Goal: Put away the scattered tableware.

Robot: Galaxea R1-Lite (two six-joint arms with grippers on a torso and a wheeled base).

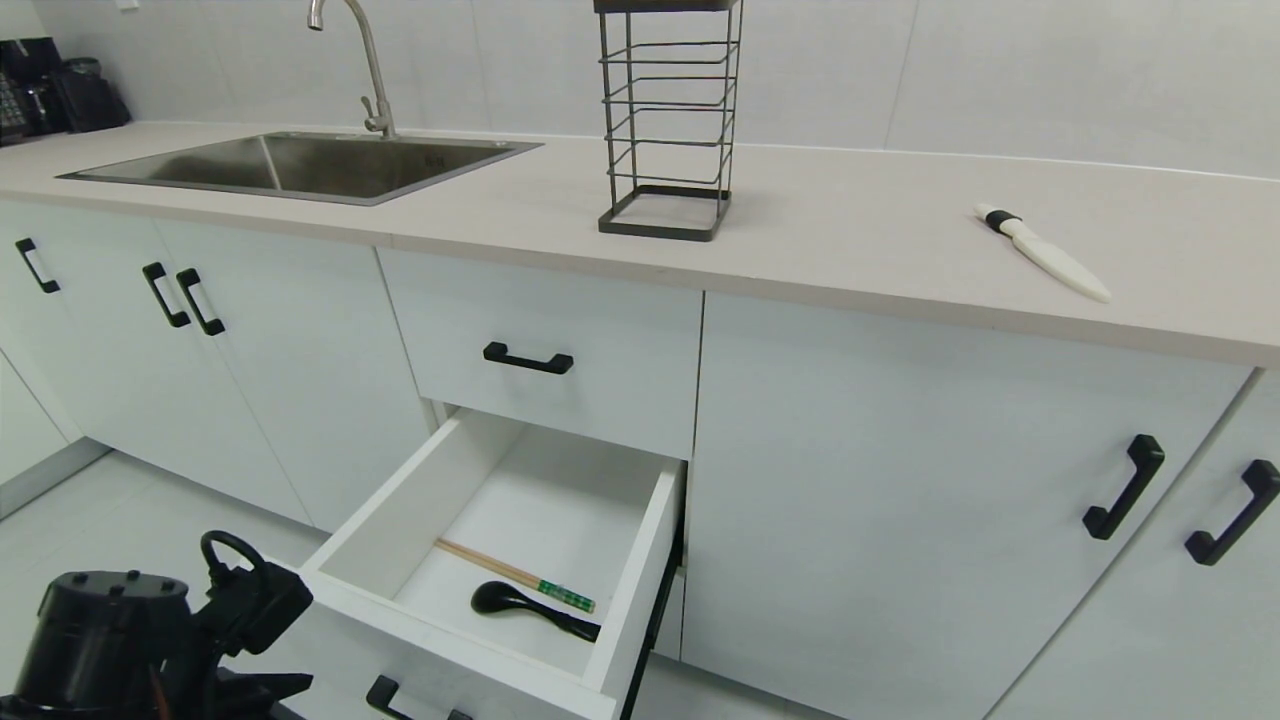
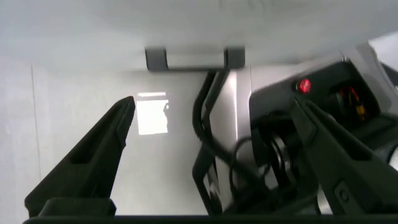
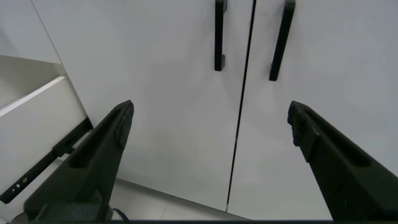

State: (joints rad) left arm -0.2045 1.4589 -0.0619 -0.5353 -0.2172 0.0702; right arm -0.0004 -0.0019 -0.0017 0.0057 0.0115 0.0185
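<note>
Right fingers (image 3: pixel 99 155) spread, empty | white knife (image 1: pixel 1045 252) on countertop (image 1: pixel 850 230), well apart

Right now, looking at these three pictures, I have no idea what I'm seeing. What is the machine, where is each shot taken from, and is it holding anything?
This is a two-armed robot in a kitchen. The wide picture comes from a camera on its head, looking down at a countertop and white cabinets. The countertop has a sink, a wire rack and, to the right, a white knife. Below it, a drawer is pulled open, with chopsticks and a black spoon inside. The other two pictures come from cameras on the wrists, and the dark prongs at each side are gripper fingers. The left gripper is open and empty, facing a handle. The right gripper is also open and empty, facing two cabinet doors.
</note>
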